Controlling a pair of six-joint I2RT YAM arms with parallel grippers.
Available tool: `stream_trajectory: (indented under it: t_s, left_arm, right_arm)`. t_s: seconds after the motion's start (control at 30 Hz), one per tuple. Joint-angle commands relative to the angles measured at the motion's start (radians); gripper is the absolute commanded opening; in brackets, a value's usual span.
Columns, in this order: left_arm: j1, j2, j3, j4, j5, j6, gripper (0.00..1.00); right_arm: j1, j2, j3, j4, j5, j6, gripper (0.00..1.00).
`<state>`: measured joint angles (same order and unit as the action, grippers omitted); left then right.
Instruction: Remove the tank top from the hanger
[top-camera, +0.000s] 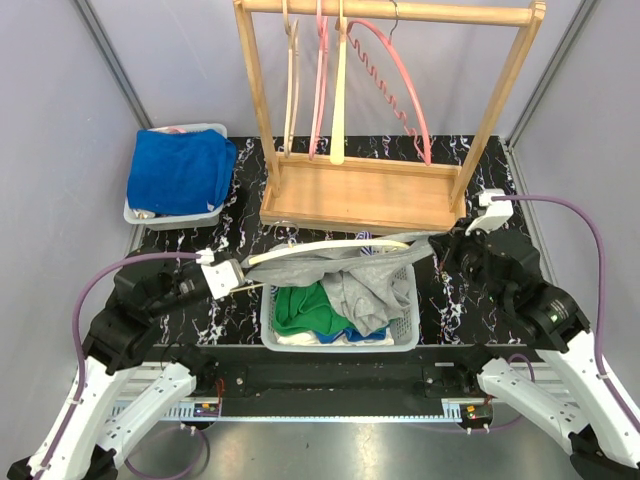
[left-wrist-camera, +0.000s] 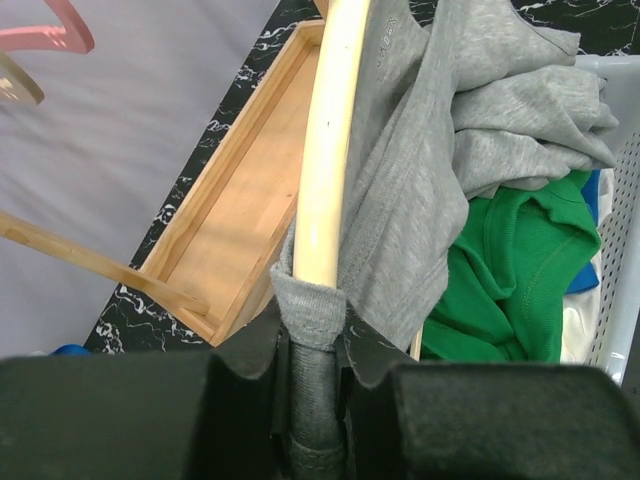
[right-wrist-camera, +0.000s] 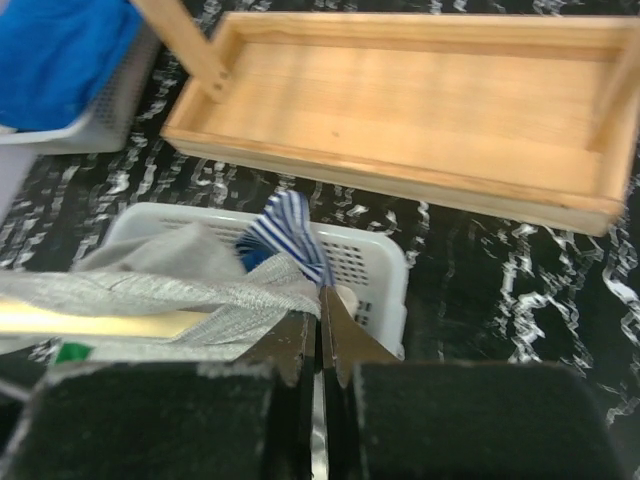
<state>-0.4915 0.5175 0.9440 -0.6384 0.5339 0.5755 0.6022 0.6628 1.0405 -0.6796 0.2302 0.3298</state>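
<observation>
Left tool (left-wrist-camera: 315, 350) clamped on hanger (left-wrist-camera: 330, 150) end
Right tool (right-wrist-camera: 322, 325) pinches the grey tank top (right-wrist-camera: 200, 290) above the basket (top-camera: 340, 346).

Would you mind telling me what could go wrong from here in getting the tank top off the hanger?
1. The left gripper is clamped on the hanger with tank top fabric pinched under it, so that strap may not slide free.
2. The right gripper is shut on just the edge of the tank top; pulling might drag it out of the gripper.
</observation>
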Motion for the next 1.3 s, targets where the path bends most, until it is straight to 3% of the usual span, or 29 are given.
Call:
stream_trajectory:
  t_s: [0.0, 0.3, 0.57, 0.73, 0.83, 0.87, 0.97, 1.27]
  left_arm:
    - [0.011, -0.02, 0.01, 0.049, -0.011, -0.003, 0.0]
    - [0.013, -0.011, 0.03, 0.083, 0.032, -0.04, 0.0]
    - [0.013, 0.032, 0.101, 0.239, 0.1, -0.248, 0.0]
    - [0.013, 0.07, 0.127, 0.299, 0.098, -0.263, 0.0]
    - [0.013, 0.072, 0.11, 0.269, 0.091, -0.212, 0.0]
    - [0.013, 0.07, 0.104, 0.26, 0.083, -0.175, 0.0]
    - [0.013, 0.064, 0.078, 0.223, 0.06, -0.112, 0.0]
    - [0.013, 0.082, 0.038, 0.129, 0.023, 0.049, 0.0]
  right_arm:
    - [-0.002, 0.029, 0.073, -0.113, 0.238, 0.003, 0.0]
    - [-0.002, 0.058, 0.061, -0.181, 0.198, 0.044, 0.0]
    - [-0.002, 0.069, -0.066, -0.042, -0.004, 0.075, 0.0]
    - [-0.002, 0.035, -0.111, 0.077, -0.227, 0.037, 0.0]
    - [-0.002, -0.023, -0.091, 0.087, -0.36, -0.026, 0.16]
    - [-0.002, -0.047, -0.079, 0.066, -0.379, -0.041, 0.35]
    - [-0.001, -0.075, -0.016, -0.007, -0.41, -0.09, 0.55]
    - [-0.002, -0.12, 0.255, -0.173, -0.503, -0.17, 0.66]
